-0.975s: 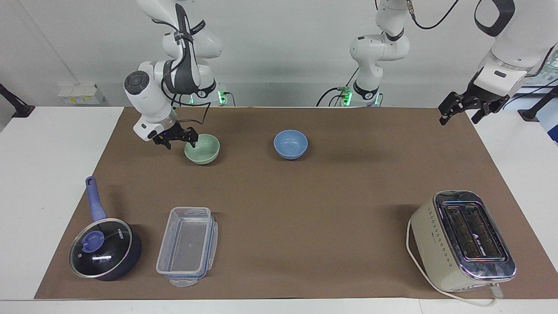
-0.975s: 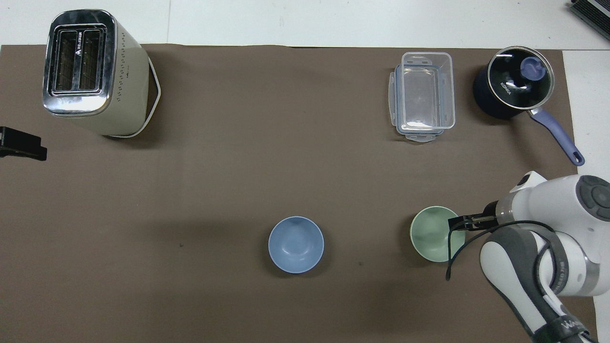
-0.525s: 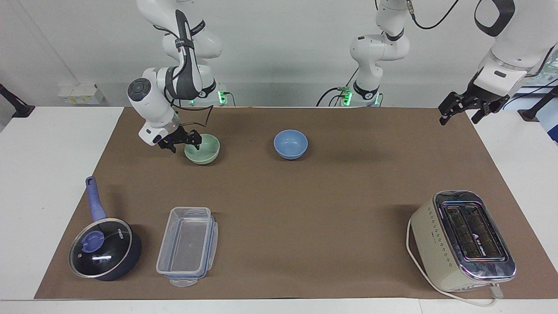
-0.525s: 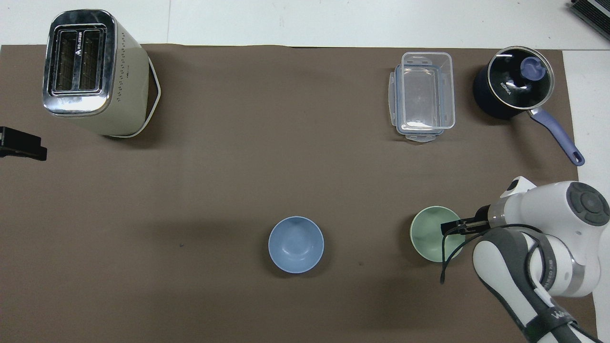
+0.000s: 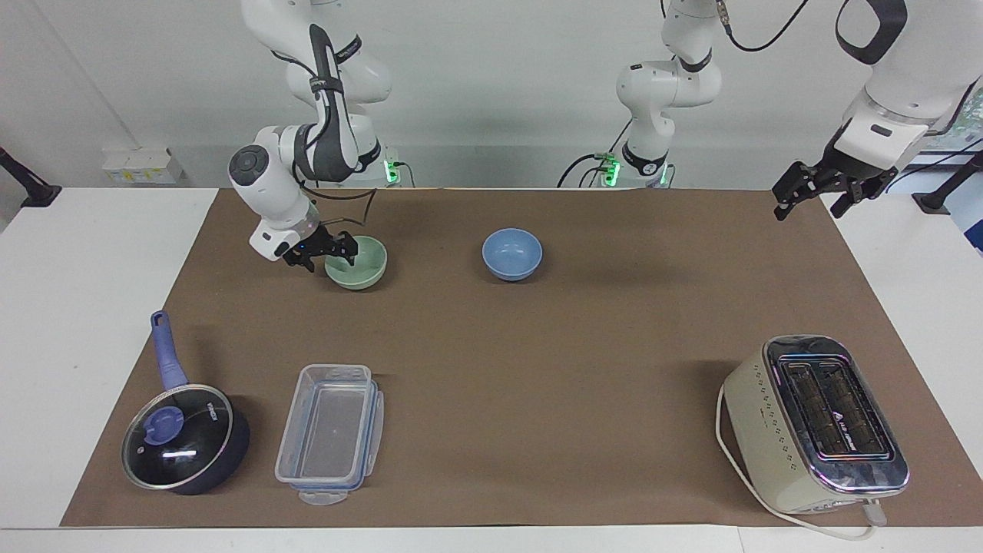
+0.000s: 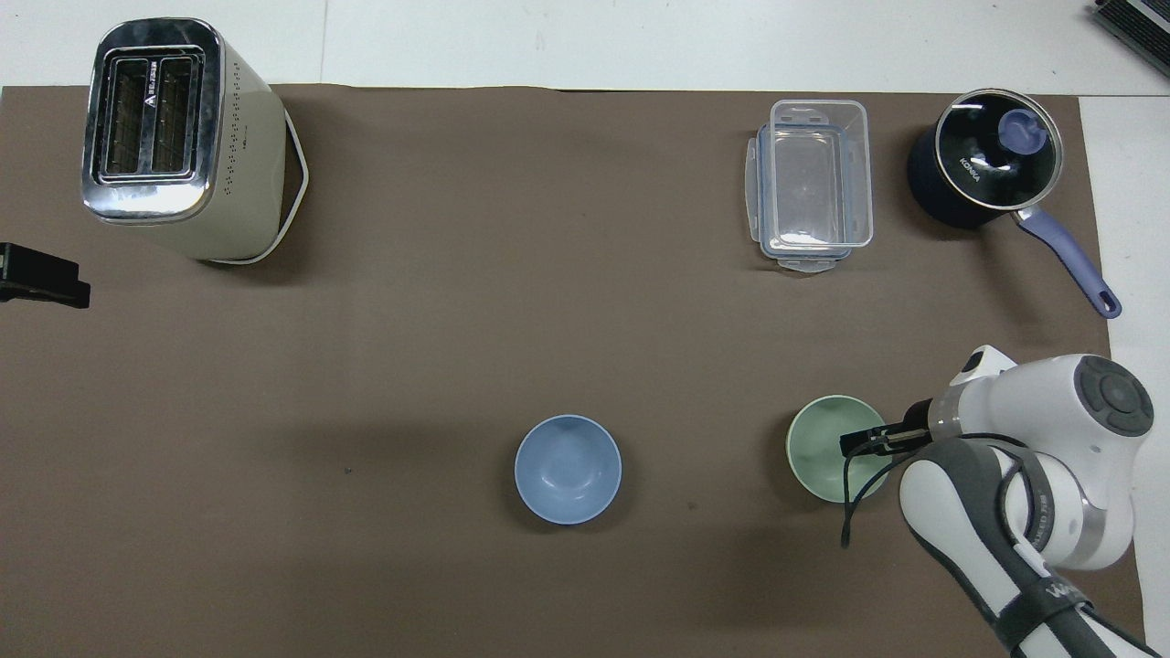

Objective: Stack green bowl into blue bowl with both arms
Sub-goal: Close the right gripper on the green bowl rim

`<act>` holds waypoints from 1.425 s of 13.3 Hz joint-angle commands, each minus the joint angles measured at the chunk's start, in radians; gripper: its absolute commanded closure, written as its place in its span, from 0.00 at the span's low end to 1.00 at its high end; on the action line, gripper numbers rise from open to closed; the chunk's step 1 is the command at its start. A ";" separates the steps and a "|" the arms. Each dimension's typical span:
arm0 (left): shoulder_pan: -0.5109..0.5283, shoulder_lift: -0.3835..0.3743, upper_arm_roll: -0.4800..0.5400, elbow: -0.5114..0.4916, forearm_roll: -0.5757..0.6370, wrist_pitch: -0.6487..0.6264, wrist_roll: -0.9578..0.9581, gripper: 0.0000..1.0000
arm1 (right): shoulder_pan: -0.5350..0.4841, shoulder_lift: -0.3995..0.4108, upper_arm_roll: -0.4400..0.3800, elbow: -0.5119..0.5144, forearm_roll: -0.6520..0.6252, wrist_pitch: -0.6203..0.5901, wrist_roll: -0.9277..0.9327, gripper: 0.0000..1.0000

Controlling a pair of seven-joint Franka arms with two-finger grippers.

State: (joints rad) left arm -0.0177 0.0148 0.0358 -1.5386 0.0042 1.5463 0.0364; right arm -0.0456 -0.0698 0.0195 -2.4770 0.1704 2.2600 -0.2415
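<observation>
The fingers of the right gripper [image 5: 332, 252] straddle the rim of the green bowl [image 5: 358, 263] in the facing view, one reaching inside and one outside on the side toward the right arm's end of the table, and we judge them to be just starting to narrow; whether they already press the wall we cannot tell. Compared with a second ago, the right gripper has settled lower onto that rim, while the bowl has stayed flat on the brown mat [image 5: 537, 361]. The blue bowl [image 5: 512, 253] sits well apart, beside the green one toward the left arm's end, empty and unmoved. The left gripper [image 5: 822, 187] waits raised over the mat's edge at its own end, fingers spread wide, unchanged. In the overhead view the right gripper [image 6: 864, 442] has crept further over the green bowl [image 6: 827, 448], its tip now past the rim and over the hollow, and the blue bowl [image 6: 568, 469] lies where it was; only a dark tip of the left gripper [image 6: 41, 276] shows at the frame's edge. For us this means the approach is finished and the grasp is beginning; lifting, carrying and nesting are all still ahead.
</observation>
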 commanded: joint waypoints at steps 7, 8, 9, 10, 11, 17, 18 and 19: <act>0.002 0.004 -0.002 0.015 0.019 -0.020 -0.010 0.00 | -0.043 0.002 0.002 0.009 0.115 0.000 -0.127 0.76; 0.002 0.004 -0.002 0.015 0.019 -0.020 -0.010 0.00 | -0.043 0.004 0.002 0.009 0.123 -0.003 -0.127 0.88; 0.002 0.004 -0.002 0.015 0.019 -0.021 -0.010 0.00 | -0.043 0.004 0.002 0.015 0.139 -0.014 -0.128 0.96; 0.002 0.004 -0.002 0.015 0.019 -0.021 -0.010 0.00 | -0.043 0.001 0.002 0.023 0.150 -0.025 -0.128 0.96; 0.002 0.004 -0.002 0.015 0.019 -0.021 -0.010 0.00 | -0.043 -0.001 0.002 0.033 0.150 -0.042 -0.128 0.98; 0.002 0.004 -0.002 0.015 0.019 -0.020 -0.010 0.00 | -0.027 -0.019 0.004 0.053 0.152 -0.057 -0.119 1.00; 0.002 0.004 -0.002 0.015 0.019 -0.021 -0.010 0.00 | -0.023 -0.033 0.014 0.070 0.152 -0.092 -0.107 1.00; 0.002 0.004 -0.002 0.015 0.019 -0.021 -0.010 0.00 | 0.001 -0.034 0.022 0.099 0.152 -0.147 -0.076 1.00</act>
State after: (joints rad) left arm -0.0177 0.0148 0.0358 -1.5386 0.0042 1.5459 0.0362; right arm -0.0665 -0.0766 0.0266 -2.4180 0.2911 2.1962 -0.3277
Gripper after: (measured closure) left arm 0.000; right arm 0.956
